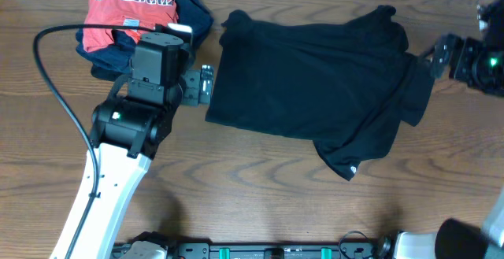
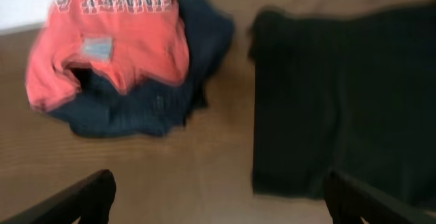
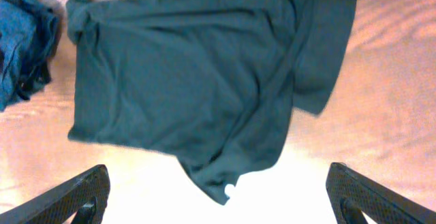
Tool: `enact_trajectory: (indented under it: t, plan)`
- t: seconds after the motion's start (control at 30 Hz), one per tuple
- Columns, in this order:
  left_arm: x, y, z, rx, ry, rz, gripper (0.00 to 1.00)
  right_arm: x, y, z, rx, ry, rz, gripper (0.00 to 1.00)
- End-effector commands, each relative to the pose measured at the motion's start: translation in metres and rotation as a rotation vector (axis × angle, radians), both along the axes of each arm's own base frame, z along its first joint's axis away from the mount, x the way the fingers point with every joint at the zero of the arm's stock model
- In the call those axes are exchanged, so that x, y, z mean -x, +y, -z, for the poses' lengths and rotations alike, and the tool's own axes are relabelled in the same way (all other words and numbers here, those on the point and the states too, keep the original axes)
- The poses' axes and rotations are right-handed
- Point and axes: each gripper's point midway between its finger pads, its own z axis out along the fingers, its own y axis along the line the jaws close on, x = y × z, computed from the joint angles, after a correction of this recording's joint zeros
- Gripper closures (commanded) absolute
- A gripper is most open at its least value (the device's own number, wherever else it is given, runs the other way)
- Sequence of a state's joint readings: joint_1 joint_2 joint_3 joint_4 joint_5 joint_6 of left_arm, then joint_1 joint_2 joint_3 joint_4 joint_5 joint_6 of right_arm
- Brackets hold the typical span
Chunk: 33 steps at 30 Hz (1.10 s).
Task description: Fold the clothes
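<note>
Black soft-fabric shirt (image 1: pixel 315 86) lies on the wooden tabletop (image 1: pixel 260 188) between your left jaws and right jaws, both wide open, empty.

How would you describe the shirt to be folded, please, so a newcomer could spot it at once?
On the wooden table, look right of the heap at the overhead view's top left. The black shirt lies spread out alone there. Unlike the red shirt with lettering and the navy garment heaped together, it is plain black with one small white logo.
</note>
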State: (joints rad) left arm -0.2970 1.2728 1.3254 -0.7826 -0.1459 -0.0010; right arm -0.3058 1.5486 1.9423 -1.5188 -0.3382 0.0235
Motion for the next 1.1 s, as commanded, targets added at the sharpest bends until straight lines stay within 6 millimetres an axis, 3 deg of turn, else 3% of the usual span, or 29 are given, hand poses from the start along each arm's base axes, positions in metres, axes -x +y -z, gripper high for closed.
enact_trajectory:
  t: [0.0, 0.17, 0.4, 0.5, 0.8, 1.07]
  plan:
    - [0.001, 0.0, 0.026, 0.021, 0.098, -0.046, 0.02, 0.023, 0.008, -0.006, 0.026, 0.012, 0.022, 0.01]
    - [-0.006, -0.011, 0.078, 0.025, 0.271, -0.039, 0.02, 0.05, 0.029, 0.021, 0.008, 0.114, -0.007, 0.05]
    - [-0.005, -0.017, 0.151, 0.011, 0.502, -0.075, 0.07, 0.074, 0.054, 0.099, -0.042, 0.296, -0.01, 0.13]
    - [-0.001, -0.027, 0.175, 0.042, 0.587, -0.062, 0.18, 0.079, 0.064, 0.131, -0.054, 0.344, -0.011, 0.15]
    - [0.002, -0.041, 0.22, 0.098, 0.712, -0.072, 0.35, 0.087, 0.096, 0.19, -0.032, 0.394, -0.078, 0.21]
    - [0.007, -0.039, 0.255, 0.071, 0.794, -0.085, 0.41, 0.1, 0.1, 0.221, 0.063, 0.435, -0.054, 0.21]
